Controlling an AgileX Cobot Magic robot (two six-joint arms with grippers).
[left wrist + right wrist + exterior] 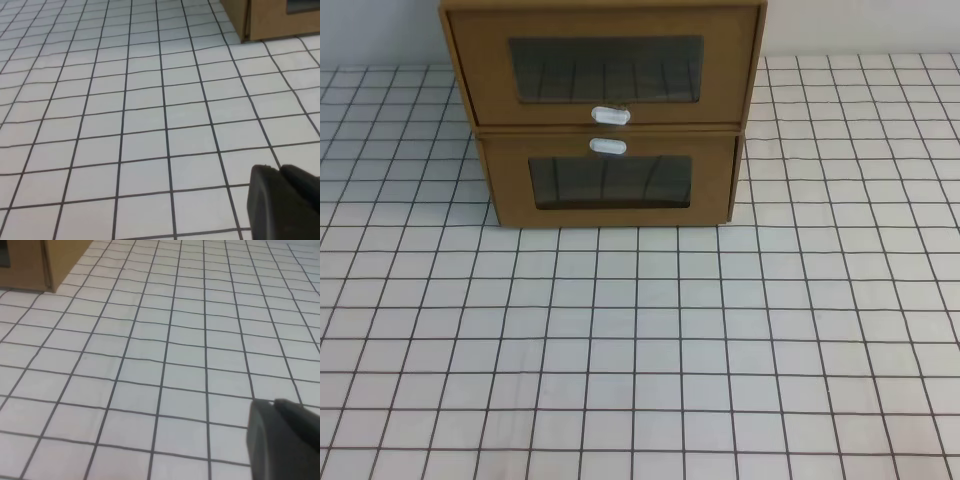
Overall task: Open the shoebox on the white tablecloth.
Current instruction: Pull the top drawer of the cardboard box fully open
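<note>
Two stacked shoebox (605,115) drawers show overhead and partly in both wrist views; right gripper (282,442) closed, left gripper (282,202) unclear.

Brown shoebox (605,110), white pull tabs; white tablecloth (640,350), dark grid lines.

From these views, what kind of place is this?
Probably a staged tabletop test bench, not a home: a white tablecloth with a grid, two stacked brown cardboard boxes with windows, and a bare wall behind.

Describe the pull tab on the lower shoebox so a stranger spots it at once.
On the white tablecloth stand two stacked brown shoeboxes. The lower shoebox has a small white oval pull tab above its dark window; the upper box carries its tab below its window.
</note>
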